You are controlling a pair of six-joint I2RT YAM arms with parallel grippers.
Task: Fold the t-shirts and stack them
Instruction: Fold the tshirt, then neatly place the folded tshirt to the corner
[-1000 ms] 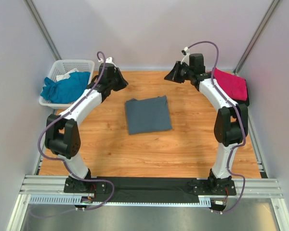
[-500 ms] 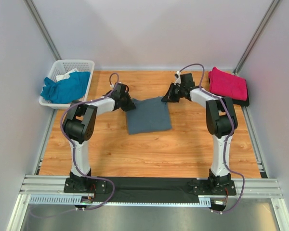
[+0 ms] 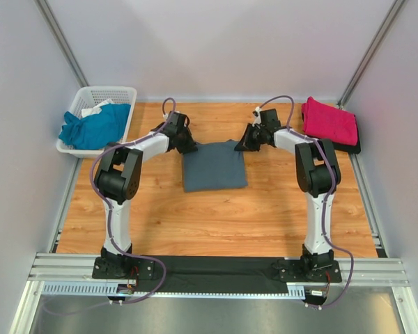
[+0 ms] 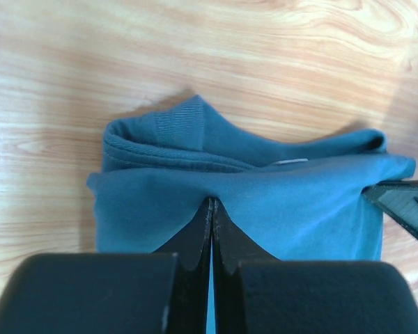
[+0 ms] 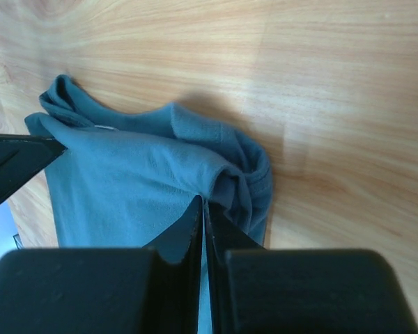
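A slate-grey t-shirt lies folded in a rectangle mid-table. My left gripper sits at its far left corner, my right gripper at its far right corner. In the left wrist view my left gripper is shut, with the shirt's top layer lying smooth at its tips. In the right wrist view my right gripper is shut on the shirt's folded edge beside the bunched collar. A magenta-pink t-shirt lies folded at the far right. A teal-blue t-shirt is crumpled in the basket.
A white lattice basket stands at the far left corner, with some white cloth under the teal shirt. The pink shirt rests on a dark mat. Grey walls enclose the table on three sides.
Both arms have swung down from the far side onto the grey shirt's far corners. The right gripper has shut on the shirt's edge; the left jaws were already shut.
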